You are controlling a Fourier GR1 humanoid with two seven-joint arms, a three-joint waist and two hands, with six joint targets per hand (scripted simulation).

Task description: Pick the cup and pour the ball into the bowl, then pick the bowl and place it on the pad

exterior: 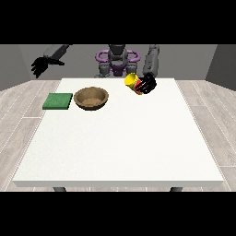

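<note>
A yellow cup (131, 81) with a red band is held tilted above the far side of the table, its mouth turned toward the view's left. The hand at the view's right (147, 84) has its fingers curled round the cup. The ball is hidden from me. A brown bowl (91, 98) stands upright on the table left of the cup, apart from it. A green square pad (58, 101) lies flat at the table's left edge, beside the bowl. The hand at the view's left (40, 66) hangs in the air beyond the table's far left corner, fingers spread, holding nothing.
The large white table (120, 147) stretches toward the camera. Its front edge lies near the view's bottom. Grey wood floor surrounds it. The robot's torso (117, 60) stands behind the far edge.
</note>
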